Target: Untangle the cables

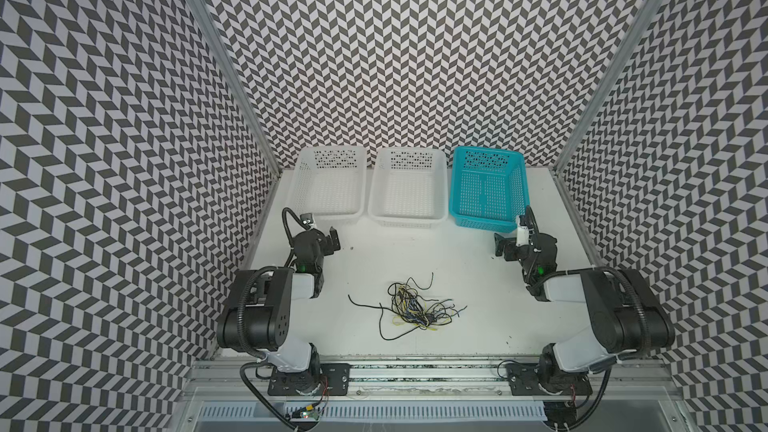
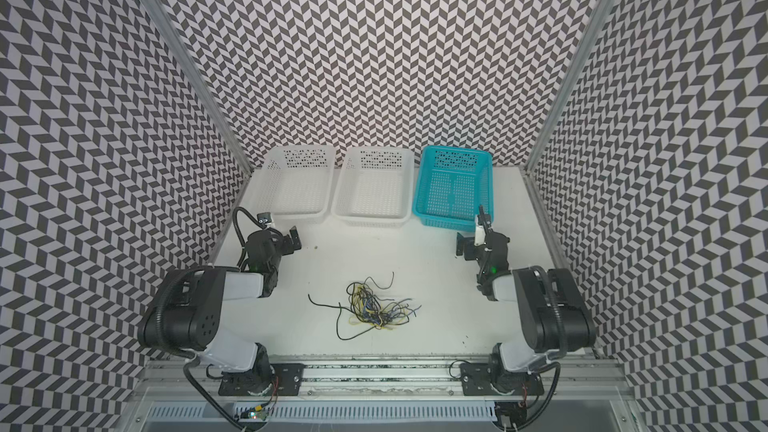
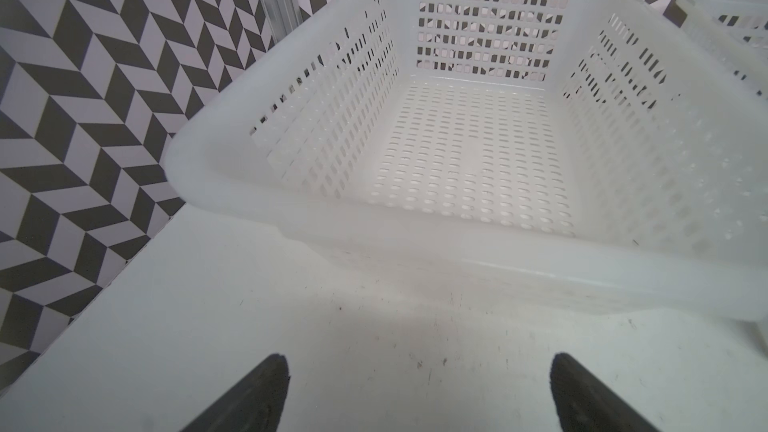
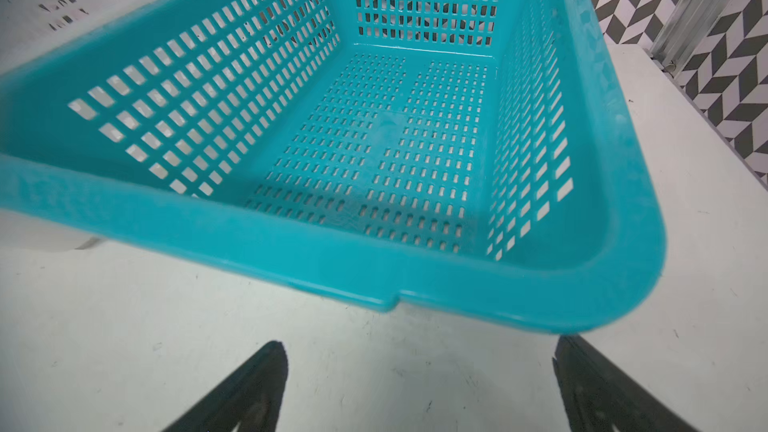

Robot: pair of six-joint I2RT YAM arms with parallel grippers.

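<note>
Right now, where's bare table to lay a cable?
Bare: white table between the three perforated plastic baskets and the tangled thin black, yellow, blue cables, flanked by left gripper and right gripper. Crowded: the tangle, the back row.

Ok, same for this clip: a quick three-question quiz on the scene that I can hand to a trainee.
1. True or false: the cables lie inside a basket.
2. Which basket does the right gripper face? A: a white one. B: the blue basket. C: none.
3. In a few words: how do the jaws of the left gripper stand, and what do they hold?

Key
1. False: they lie tangled on the table, between the two arms.
2. B.
3. Open, holding nothing.
</note>
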